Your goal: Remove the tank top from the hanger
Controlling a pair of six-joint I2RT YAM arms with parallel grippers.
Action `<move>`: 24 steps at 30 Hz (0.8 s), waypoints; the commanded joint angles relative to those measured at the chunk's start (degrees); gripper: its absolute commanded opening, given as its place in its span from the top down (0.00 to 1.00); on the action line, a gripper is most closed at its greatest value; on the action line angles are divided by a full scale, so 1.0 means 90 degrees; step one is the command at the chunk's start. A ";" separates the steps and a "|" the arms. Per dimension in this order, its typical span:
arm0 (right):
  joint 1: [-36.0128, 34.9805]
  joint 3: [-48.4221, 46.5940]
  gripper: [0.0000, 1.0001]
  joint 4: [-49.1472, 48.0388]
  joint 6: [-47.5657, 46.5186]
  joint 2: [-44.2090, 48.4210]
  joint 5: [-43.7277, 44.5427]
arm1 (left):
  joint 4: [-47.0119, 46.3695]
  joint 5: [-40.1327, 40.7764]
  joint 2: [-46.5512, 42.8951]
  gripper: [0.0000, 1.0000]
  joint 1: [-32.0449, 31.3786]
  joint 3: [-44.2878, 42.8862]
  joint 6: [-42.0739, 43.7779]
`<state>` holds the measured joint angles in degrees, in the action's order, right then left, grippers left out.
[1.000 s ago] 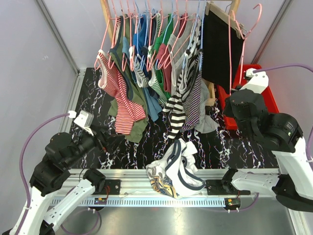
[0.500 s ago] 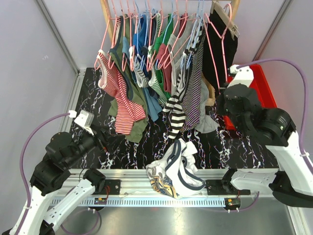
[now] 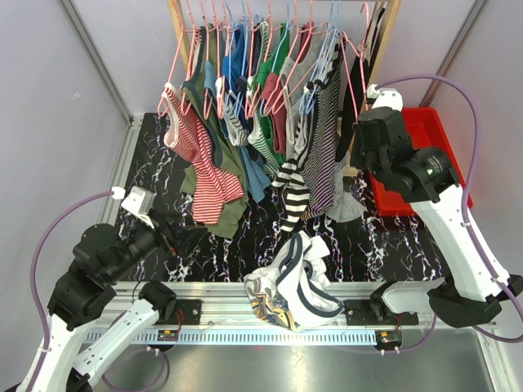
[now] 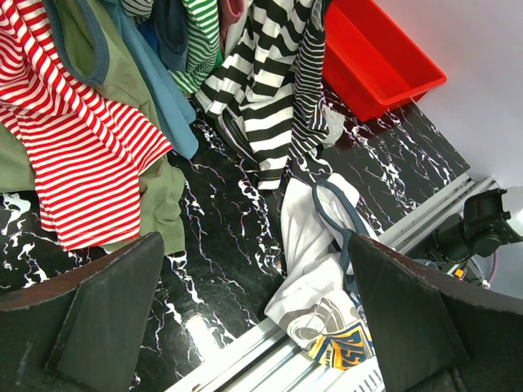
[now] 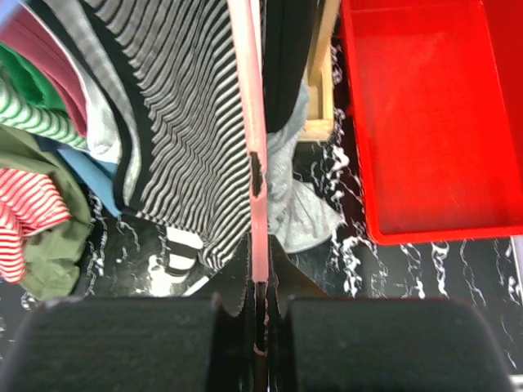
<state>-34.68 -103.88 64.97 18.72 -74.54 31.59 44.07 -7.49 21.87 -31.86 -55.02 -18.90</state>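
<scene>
Black marble table (image 3: 155, 163) underneath: right gripper (image 5: 257, 306) is clamped on a pink hanger (image 5: 249, 122), left gripper (image 4: 257, 318) gaping; I'd pull slow and keep it level

Rack (image 3: 175, 23): at the far end of the table (image 3: 384, 245), clothes (image 3: 204, 163) hanging along it.
Bin (image 5: 425, 122): on the table, right of the rack.
Pile (image 3: 294, 282): before the clothes, at the table's near edge, partly on the rail (image 3: 212, 298).
Left gripper (image 4: 257, 318): near left, above the table, apart from the clothes.
Right gripper (image 5: 260, 327): at the rack's right end, around a hanger (image 5: 249, 122), left of the bin.
</scene>
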 commanded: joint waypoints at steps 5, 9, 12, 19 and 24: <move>0.0590 -0.0899 1.00 -0.0471 -0.0322 -0.0408 -0.0725 | -0.0200 -0.0096 -0.0008 0.01 0.0004 -0.0146 0.0039; 0.1030 -0.1483 1.00 -0.0383 -0.0225 -0.0915 -0.1166 | -0.0229 -0.0077 -0.0095 0.01 0.0004 -0.0126 0.0010; 0.1060 -0.1894 1.00 -0.0315 -0.0215 -0.1208 -0.1313 | -0.0181 -0.0057 -0.0145 0.01 0.0004 -0.0126 0.0010; 0.1060 -0.2881 1.00 0.0076 0.0068 -0.1805 -0.1469 | -0.0180 -0.0047 -0.0223 0.01 0.0004 -0.0039 0.0000; 0.1060 -0.3476 1.00 0.0416 0.0322 -0.2204 -0.1362 | -0.0229 -0.0076 -0.0223 0.01 0.0004 -0.0009 -0.0010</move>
<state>-25.28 -130.32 66.96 19.75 -92.60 19.49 44.07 -7.51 20.56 -31.86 -55.00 -18.92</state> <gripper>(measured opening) 0.031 0.988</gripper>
